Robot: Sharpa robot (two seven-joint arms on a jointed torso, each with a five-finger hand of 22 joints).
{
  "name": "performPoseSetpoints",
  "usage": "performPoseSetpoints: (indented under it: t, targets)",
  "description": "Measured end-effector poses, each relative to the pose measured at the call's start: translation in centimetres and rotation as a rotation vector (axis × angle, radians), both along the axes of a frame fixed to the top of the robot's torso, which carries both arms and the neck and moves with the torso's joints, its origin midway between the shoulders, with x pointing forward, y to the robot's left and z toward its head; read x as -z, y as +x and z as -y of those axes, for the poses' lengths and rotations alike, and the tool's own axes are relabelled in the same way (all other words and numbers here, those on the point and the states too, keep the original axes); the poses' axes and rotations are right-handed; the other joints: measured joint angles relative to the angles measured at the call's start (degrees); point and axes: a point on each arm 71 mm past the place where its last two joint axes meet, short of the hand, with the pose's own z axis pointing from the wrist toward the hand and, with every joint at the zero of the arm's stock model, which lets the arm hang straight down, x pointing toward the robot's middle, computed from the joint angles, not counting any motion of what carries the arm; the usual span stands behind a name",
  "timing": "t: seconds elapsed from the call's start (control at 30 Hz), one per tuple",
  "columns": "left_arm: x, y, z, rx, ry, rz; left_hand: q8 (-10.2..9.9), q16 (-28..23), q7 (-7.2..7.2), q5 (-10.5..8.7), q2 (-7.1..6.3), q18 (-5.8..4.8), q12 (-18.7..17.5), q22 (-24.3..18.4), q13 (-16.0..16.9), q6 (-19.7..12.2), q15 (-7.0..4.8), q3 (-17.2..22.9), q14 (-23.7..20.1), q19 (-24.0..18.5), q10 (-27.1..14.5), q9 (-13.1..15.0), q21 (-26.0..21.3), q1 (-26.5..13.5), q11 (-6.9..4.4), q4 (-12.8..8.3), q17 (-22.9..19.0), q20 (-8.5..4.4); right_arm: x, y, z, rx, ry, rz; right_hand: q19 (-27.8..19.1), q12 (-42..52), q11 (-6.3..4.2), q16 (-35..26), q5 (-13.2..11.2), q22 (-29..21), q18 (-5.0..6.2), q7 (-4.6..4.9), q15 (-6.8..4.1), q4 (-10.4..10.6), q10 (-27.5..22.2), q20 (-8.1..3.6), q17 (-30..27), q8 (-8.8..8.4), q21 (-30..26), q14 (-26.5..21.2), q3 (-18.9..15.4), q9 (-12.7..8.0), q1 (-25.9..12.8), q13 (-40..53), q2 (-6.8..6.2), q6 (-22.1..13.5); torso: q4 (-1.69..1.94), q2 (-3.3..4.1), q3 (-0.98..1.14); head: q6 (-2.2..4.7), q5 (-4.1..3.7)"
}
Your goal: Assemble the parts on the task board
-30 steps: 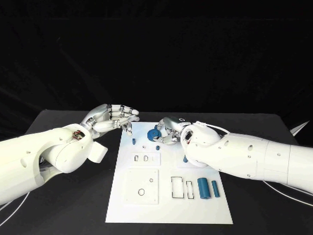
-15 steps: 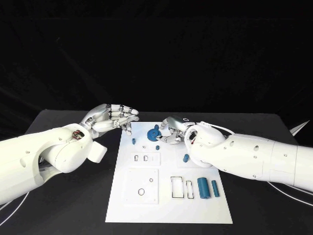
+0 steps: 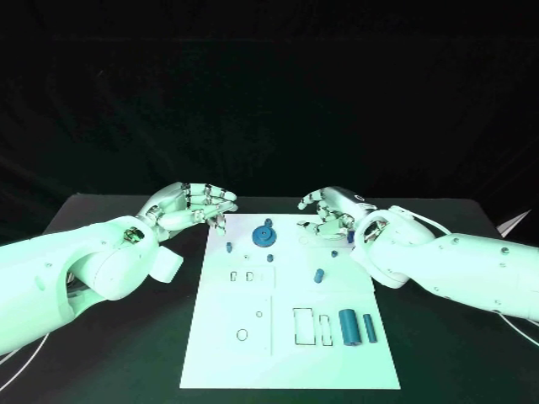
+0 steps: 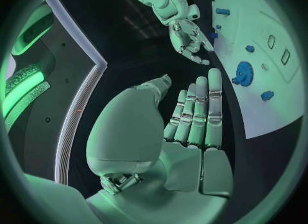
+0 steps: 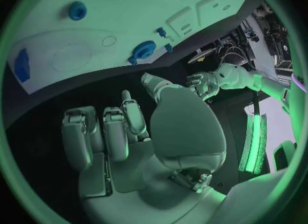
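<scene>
A green-tinted light falls from above on the white task board point(image 3: 291, 337) and both arms, which shine brightly against a black table point(image 3: 124, 337) and a black, featureless background. The arms cast soft shadows at their undersides. Both wrist views bend straight edges strongly toward their dark circular rims, where detail softens.

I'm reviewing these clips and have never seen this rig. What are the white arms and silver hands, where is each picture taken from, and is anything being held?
It is a two-armed robot at a black table. The head view looks down from its head; the two round pictures come from cameras at its wrists. The left hand and right hand hover at the far end of the white task board, fingers apart, holding nothing. On the board lie blue parts: a round gear at the far end and two cylinders at the near end.
</scene>
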Motion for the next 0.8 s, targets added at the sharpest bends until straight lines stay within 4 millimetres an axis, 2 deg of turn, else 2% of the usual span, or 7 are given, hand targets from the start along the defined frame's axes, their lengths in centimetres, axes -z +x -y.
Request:
performPoseSetpoints:
  t: [0.2,0.27,0.33,0.43,0.63,0.8]
  targets:
    - [0.1,0.1,0.2,0.004,-0.002,0.002,0.0,-2.2,0.0,0.0,0.0,-0.01,0.0,-1.0,0.0,0.0,0.2,0.2,-1.0,-1.9,0.0,0.1,-1.6,0.0,0.0,-0.2,-1.0,0.43,-0.5,0.2,4.6,0.01,0.042,-0.033,0.0,-0.4,-0.32,-0.2,-0.9,0.0,0.0,-0.21,0.0,-2.7,-0.5,0.0,0.0,0.0,-0.4,0.0,1.8,-0.7,2.1,-0.7,-1.26,0.6,-0.4,-0.14,0.16,0.21,-0.37]
    - [0.1,0.1,0.3,0.006,-0.003,0.003,0.0,-2.6,0.0,0.0,0.0,0.0,0.0,-1.2,0.0,0.0,0.19,0.2,-1.0,-2.3,0.0,0.2,-1.8,0.0,0.0,-0.2,-1.2,0.42,-0.5,0.2,6.0,0.01,0.045,-0.042,0.0,-0.4,-0.32,-0.2,-0.2,0.0,0.0,-0.21,0.0,-3.3,-0.5,0.0,0.0,0.0,-0.4,0.0,2.0,-0.9,2.5,-0.7,-1.71,0.6,-0.49,-0.18,0.23,0.25,-0.41]
    - [0.1,0.1,0.4,0.009,-0.004,0.003,0.0,-2.7,0.0,0.0,0.0,-0.01,0.0,-1.3,0.0,0.0,0.31,0.2,-1.1,-2.3,0.0,0.2,-2.0,0.0,0.0,-0.2,-1.3,0.42,-0.4,0.2,7.3,0.01,0.043,-0.05,0.0,-0.4,-0.32,-0.2,1.5,0.0,0.0,-0.21,0.0,-3.8,-0.5,0.0,0.0,0.0,-0.4,0.0,2.4,-1.2,2.8,-0.7,-1.94,0.6,-0.6,-0.23,0.31,0.28,-0.48]
    - [0.2,0.2,0.5,0.011,-0.005,0.003,0.0,-2.7,0.0,0.0,0.0,0.0,0.0,-1.3,0.0,0.0,0.39,0.2,-1.2,-2.3,0.0,0.2,-2.0,0.0,0.0,-0.2,-1.3,0.42,-0.4,0.3,9.0,0.018,0.032,-0.055,0.0,-0.4,-0.32,-0.2,2.4,0.0,0.0,-0.39,0.0,-4.3,-0.5,0.0,0.0,0.23,-0.4,0.0,3.0,-1.4,2.8,-0.7,-1.94,0.8,-0.72,-0.34,0.45,0.29,-0.49]
    - [0.2,0.2,0.5,0.016,-0.006,0.003,0.0,-2.7,0.0,0.0,0.0,-0.01,0.0,-1.4,0.0,0.0,0.39,0.2,-1.2,-2.3,0.0,0.2,-2.0,0.0,0.0,-0.2,-1.3,0.42,0.0,0.4,11.8,0.04,0.004,-0.069,0.0,-0.4,-0.32,-0.2,2.4,0.0,0.0,-0.34,0.0,-4.5,-0.5,0.0,0.0,0.23,0.0,0.0,3.2,-1.5,3.0,-0.3,-2.19,1.1,-0.9,-0.44,0.64,0.26,-0.66]
    - [0.3,0.2,0.5,0.019,-0.007,0.004,0.0,-2.7,0.0,0.0,0.0,0.0,0.0,-1.4,0.0,0.0,0.4,0.2,-1.2,-2.3,0.0,0.1,-2.0,0.0,0.0,-0.2,-1.3,0.42,1.3,0.3,12.9,0.047,-0.018,-0.095,0.0,-0.4,-0.53,0.0,2.4,0.0,0.0,-0.36,0.0,-4.7,-0.2,0.0,0.0,0.23,0.2,0.0,3.4,-1.5,3.3,-0.1,-2.47,1.1,-0.95,-0.43,0.69,0.14,-0.87]
